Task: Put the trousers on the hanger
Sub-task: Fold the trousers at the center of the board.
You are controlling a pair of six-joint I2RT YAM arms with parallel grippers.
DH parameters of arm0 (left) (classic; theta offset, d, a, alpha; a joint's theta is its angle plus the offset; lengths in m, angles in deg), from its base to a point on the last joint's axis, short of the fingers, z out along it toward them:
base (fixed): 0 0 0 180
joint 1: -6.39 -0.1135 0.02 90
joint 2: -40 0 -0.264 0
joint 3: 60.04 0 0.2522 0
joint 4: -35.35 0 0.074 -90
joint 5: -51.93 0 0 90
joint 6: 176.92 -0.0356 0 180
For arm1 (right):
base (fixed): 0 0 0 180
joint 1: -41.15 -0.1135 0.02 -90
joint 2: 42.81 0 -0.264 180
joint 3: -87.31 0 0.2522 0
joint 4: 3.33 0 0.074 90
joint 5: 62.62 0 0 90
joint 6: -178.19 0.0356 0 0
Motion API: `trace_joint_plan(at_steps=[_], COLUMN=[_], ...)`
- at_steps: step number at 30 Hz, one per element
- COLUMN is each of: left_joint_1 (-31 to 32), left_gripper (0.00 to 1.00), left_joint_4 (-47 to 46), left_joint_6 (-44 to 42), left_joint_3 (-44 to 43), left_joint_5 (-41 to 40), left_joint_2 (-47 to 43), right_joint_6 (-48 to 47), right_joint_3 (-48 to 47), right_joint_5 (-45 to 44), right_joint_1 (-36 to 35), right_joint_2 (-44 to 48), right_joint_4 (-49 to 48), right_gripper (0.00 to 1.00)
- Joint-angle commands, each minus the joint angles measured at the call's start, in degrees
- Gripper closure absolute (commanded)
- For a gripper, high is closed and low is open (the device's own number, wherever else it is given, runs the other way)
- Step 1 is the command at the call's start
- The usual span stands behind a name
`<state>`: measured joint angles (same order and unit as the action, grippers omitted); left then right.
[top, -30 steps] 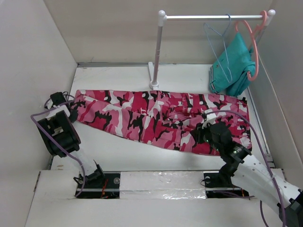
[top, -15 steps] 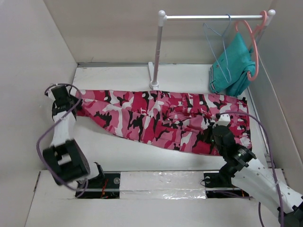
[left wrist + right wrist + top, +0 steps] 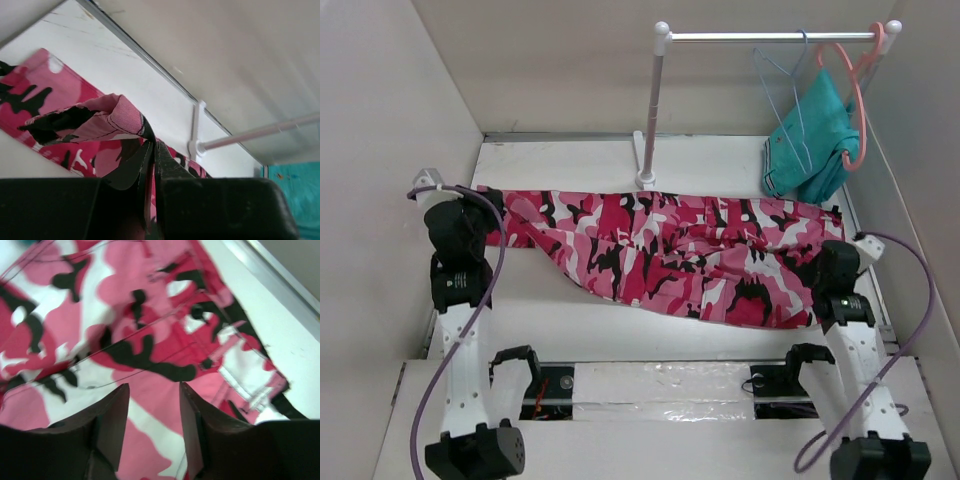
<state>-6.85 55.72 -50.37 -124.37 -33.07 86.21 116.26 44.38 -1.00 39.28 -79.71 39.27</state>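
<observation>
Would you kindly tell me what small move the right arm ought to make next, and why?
Probably lower the right pincer onto the trousers and close it. Its jaws stand open above the waist end with no cloth between them, while the left pincer is shut on a fold of the leg end, so only one end is held.

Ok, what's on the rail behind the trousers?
Hanging from the rail are a thin blue wire hanger, which is empty, and a pink hanger carrying a teal garment. The garment covers the pink hanger's lower part, so that can't be seen.
</observation>
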Motion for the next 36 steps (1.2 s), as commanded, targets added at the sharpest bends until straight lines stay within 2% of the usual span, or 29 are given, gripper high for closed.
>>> trace_joint_plan(at_steps=[1,4,6,8,12,13,15,18,22,23,25,26,28,30,34,36], left_joint_1=[1.9,2.6,2.6,3.9,7.6,7.6,7.6,8.1,7.6,7.1,7.1,7.1,6.5,6.5,6.5,7.0], left_gripper=[1.0,1.0,1.0,1.0,1.0,1.0,1.0,1.0,1.0,1.0,1.0,1.0,1.0,1.0,1.0,1.0], left_joint_4=[-2.5,-5.2,-6.3,-6.3,-6.3,-6.3,-6.3,-6.3,-6.3,-6.3,-6.1,-6.3,-6.3,-8.0,-7.8,-7.8], left_joint_6=[0.4,1.3,1.3,0.7,-0.9,-0.8,-0.7,-0.5,-0.6,-0.5,-0.6,-0.3,-0.1,0.5,0.4,0.4], left_joint_3=[0.3,2.8,3.9,4.5,6.2,6.4,6.1,6.1,6.6,6.6,6.4,6.8,7.4,8.1,7.9,7.8], left_joint_5=[3.9,9.1,10.6,10.1,8.0,9.2,10.6,12.1,13.1,13.3,13.4,13.5,14.4,15.0,14.9,14.8], left_joint_2=[-4.0,-6.8,-8.2,-9.6,-10.2,-10.1,-10.0,-9.6,-8.3,-8.2,-7.6,-7.2,-6.9,-6.8,-6.9,-6.9], right_joint_6=[-0.7,-0.6,-0.3,1.0,3.6,3.3,0.0,-3.6,-7.4,-8.2,-10.6,-11.5,-12.0,-13.5,-13.0,-10.7], right_joint_3=[-2.4,-1.9,-1.3,-1.1,1.0,1.4,2.0,-0.3,-6.9,-9.8,-11.7,-12.2,-11.7,-10.8,-8.9,-6.4], right_joint_5=[4.2,7.1,8.9,9.7,10.1,10.6,15.0,20.2,25.6,27.1,27.9,27.9,26.7,26.6,26.1,23.9], right_joint_1=[13.2,24.7,28.7,31.5,32.0,32.0,32.5,32.5,33.2,33.2,33.2,33.2,33.9,35.8,40.0,42.3], right_joint_2=[-0.1,-6.6,-9.4,-11.4,-13.9,-15.1,-17.1,-24.6,-37.7,-41.6,-43.6,-42.6,-39.9,-36.8,-27.3,-22.4], right_joint_4=[0.5,0.6,1.0,2.1,0.3,-2.2,-7.6,-16.0,-21.0,-21.3,-21.0,-20.9,-20.8,-21.4,-15.1,-13.0], right_gripper=[0.45,0.43,0.43,0.45,0.46,0.51,0.66,0.83,0.96,0.94,0.84,0.57,0.38,0.3,0.3,0.35])
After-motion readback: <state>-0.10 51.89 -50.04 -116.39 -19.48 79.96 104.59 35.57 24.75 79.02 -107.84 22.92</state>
